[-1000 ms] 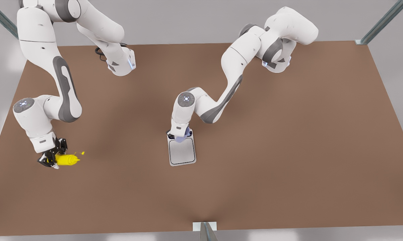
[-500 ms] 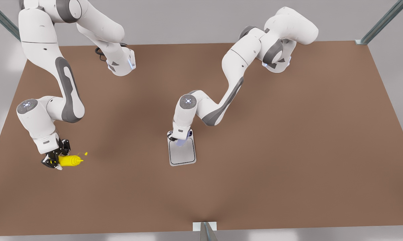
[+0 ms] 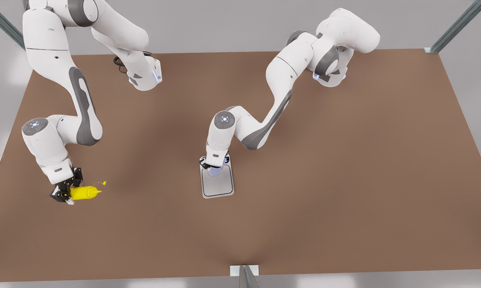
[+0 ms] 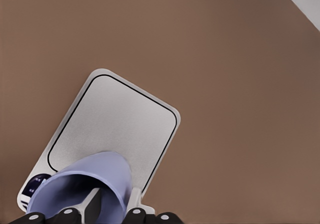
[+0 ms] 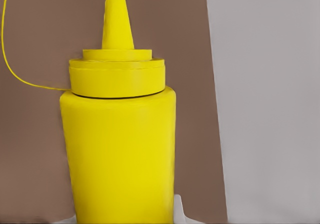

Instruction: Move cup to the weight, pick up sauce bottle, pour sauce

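Front view: my right gripper (image 3: pixel 65 193) is at the front view's left side of the brown table (image 3: pixel 344 160), clamped on the sauce bottle (image 3: pixel 84 192). Bottle lies roughly horizontal, nozzle toward the front view's right, close to the table's left edge. Lots of bare table btwn it and the weight (image 3: pixel 217 179), well apart. My left gripper (image 3: pixel 213 167) sits over the weight's far end, holding the cup (image 3: pixel 214 172) there. Rest of table toward the front view's right is open room. Metal post (image 3: pixel 246 276) at the near edge, mid.

Left wrist view: cup (image 4: pixel 85 184) is at the display end of the weight (image 4: pixel 115 129); can't tell if it's touching the plate. My fingers (image 4: pixel 92 204) are closed on the cup wall, one inside the rim. Cup inside looks darker; contents can't tell. Most of the steel plate bare, open table all round it.

Right wrist view: sauce bottle (image 5: pixel 120 149) up close, cap and pointed nozzle clear, thin yellow tether curving off. Table edge runs just beside it, grey floor (image 5: pixel 270 104) beyond.
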`<state>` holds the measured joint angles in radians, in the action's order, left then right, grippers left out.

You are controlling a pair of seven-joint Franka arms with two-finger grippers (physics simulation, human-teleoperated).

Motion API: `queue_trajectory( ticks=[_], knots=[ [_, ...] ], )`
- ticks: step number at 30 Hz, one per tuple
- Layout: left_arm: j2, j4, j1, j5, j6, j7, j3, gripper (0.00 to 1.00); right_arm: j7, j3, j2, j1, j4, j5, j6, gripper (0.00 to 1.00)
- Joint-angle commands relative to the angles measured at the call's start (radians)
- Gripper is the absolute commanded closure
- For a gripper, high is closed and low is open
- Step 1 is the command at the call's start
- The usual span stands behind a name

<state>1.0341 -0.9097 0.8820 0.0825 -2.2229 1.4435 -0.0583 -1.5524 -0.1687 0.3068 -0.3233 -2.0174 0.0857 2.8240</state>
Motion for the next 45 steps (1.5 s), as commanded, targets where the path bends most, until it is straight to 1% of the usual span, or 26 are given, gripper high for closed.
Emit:
queue_trajectory(
  ticks=[1,8,11,13,14,15,16,17,18,19,20,21,22,23,24,25,26,27,28,30,32,33,35,37,45],
  knots=[
    [-0.003,0.0,0.0,0.0,0.002,0.0,0.0,0.53,0.002,0.0,-0.002,0.0,0.0,0.0,0.0,0.41],
    [-0.006,0.023,-0.003,0.005,0.029,0.002,0.002,0.53,-0.003,0.002,-0.008,-0.002,0.006,0.005,0.0,0.41],
    [-0.025,0.037,-0.011,0.008,0.077,0.0,0.003,0.53,-0.006,0.002,-0.015,-0.007,0.006,0.005,-0.001,0.41],
    [-0.084,0.037,-0.057,0.01,0.16,-0.012,0.014,0.53,-0.002,0.002,-0.014,-0.002,0.02,0.058,-0.001,0.41],
    [-0.127,0.028,-0.095,0.013,0.213,-0.021,0.017,0.53,0.011,0.0,-0.012,0.001,0.031,0.132,0.0,0.41],
    [-0.181,0.014,-0.152,0.028,0.304,-0.116,0.006,0.53,0.106,0.002,-0.012,0.029,0.035,0.247,-0.001,0.41],
    [-0.319,-0.161,-0.268,0.065,0.356,-0.254,0.0,0.52,0.224,0.002,-0.014,0.061,0.037,0.374,-0.005,0.41],
    [-0.41,-0.284,-0.342,0.079,0.35,-0.368,-0.034,0.5,0.278,0.002,-0.015,0.096,0.045,0.425,-0.015,0.41],
    [-0.482,-0.391,-0.374,0.112,0.359,-0.54,-0.144,0.41,0.282,0.003,-0.021,0.139,0.046,0.427,-0.018,0.41],
    [-0.516,-0.485,-0.373,0.184,0.364,-0.753,-0.311,0.27,0.284,0.008,-0.023,0.187,0.051,0.43,-0.021,0.41],
    [-0.519,-0.521,-0.373,0.218,0.388,-0.92,-0.431,0.19,0.301,0.011,-0.026,0.222,0.06,0.436,-0.054,0.41],
    [-0.557,-0.598,-0.42,0.264,0.39,-1.095,-0.517,0.16,0.337,0.011,-0.034,0.276,0.063,0.444,-0.087,0.41],
    [-0.614,-0.687,-0.517,0.258,0.367,-1.259,-0.505,0.14,0.434,0.011,-0.034,0.322,0.074,0.509,-0.132,0.41],
    [-0.684,-0.768,-0.618,0.249,0.324,-1.367,-0.431,0.1,0.535,0.009,-0.026,0.343,0.098,0.615,-0.178,0.41],
    [-0.764,-0.822,-0.727,0.178,0.318,-1.48,-0.327,0.05,0.649,0.008,-0.023,0.403,0.111,0.681,-0.241,0.41],
    [-0.815,-0.848,-0.788,0.047,0.316,-1.494,-0.192,0.0,0.704,0.008,-0.021,0.461,0.126,0.709,-0.299,0.41],
    [-0.835,-0.854,-0.818,0.03,0.316,-1.506,-0.127,0.0,0.793,0.008,-0.02,0.501,0.132,0.779,-0.36,0.41],
    [-0.847,-0.873,-0.836,0.028,0.316,-1.555,-0.095,0.0,0.882,0.006,-0.018,0.549,0.132,0.853,-0.42,0.41],
    [-0.873,-0.888,-0.838,0.019,0.318,-1.552,-0.052,0.0,0.884,0.003,-0.015,0.578,0.134,0.855,-0.451,0.41],
    [-0.879,-0.888,-0.85,0.019,0.315,-1.54,-0.049,0.0,0.877,0.0,-0.018,0.628,0.126,0.853,-0.501,0.41],
    [-0.933,-0.936,-0.845,0.019,0.272,-1.514,-0.052,0.0,0.873,-0.009,-0.018,0.665,0.109,0.853,-0.528,0.41],
    [-0.951,-0.93,-0.845,0.017,0.287,-1.496,-0.054,0.0,0.873,-0.018,-0.015,0.681,0.106,0.852,-0.561,0.41],
    [-0.922,-0.859,-0.844,0.016,0.353,-1.46,-0.052,0.0,0.87,-0.078,0.002,0.681,0.095,0.845,-0.635,0.41],
    [-0.902,-0.841,-0.844,0.016,0.356,-1.459,-0.052,0.0,0.87,-0.092,0.012,0.681,0.095,0.841,-0.643,0.41],
    [-0.888,-0.845,-0.816,0.016,0.379,-1.416,-0.046,0.0,0.868,-0.092,0.048,0.679,0.1,0.841,-0.67,0.41]
  ],
)
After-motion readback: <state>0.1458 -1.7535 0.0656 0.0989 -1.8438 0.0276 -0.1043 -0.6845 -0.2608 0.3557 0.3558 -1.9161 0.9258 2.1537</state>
